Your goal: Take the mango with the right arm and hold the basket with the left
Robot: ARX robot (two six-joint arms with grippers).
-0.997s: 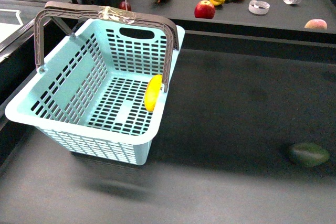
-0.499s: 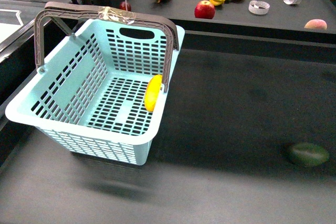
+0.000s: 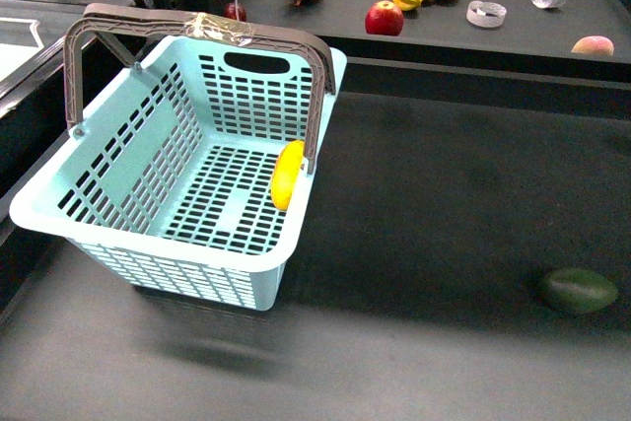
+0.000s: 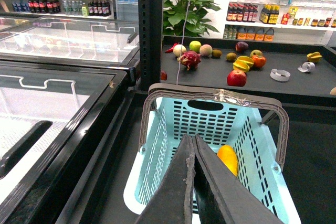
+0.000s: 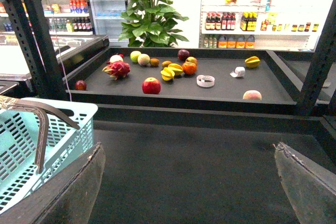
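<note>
Mango [image 3: 287,174] sits inside the basket [image 3: 148,150], propped on its edge against the side wall nearest the dark green fruit [image 3: 579,291], just under the foot of the handle [image 3: 202,25] on that side. The basket stands tilted on the dark table [image 3: 444,204], its taped handles upright over the middle.

From the left wrist view the left gripper [image 4: 191,150] hangs above the near rim of the basket with its two fingers pressed together, holding nothing. From the right wrist view the right gripper [image 5: 189,182] is spread wide and empty, off to the green-fruit side of the basket, over bare table.

My guess is that the reach has not begun. To do it well, the right arm would need to come over the basket wall and down beside the handle foot without knocking it, jaws lined up across the mango's narrow width, since the smooth skin will likely slip if pinched at the ends. The left gripper would have to part before it can take the rim or handle and steady the basket.

Beyond the basket a raised shelf [image 3: 513,36] carries loose fruit, among them a red apple [image 3: 384,18].
</note>
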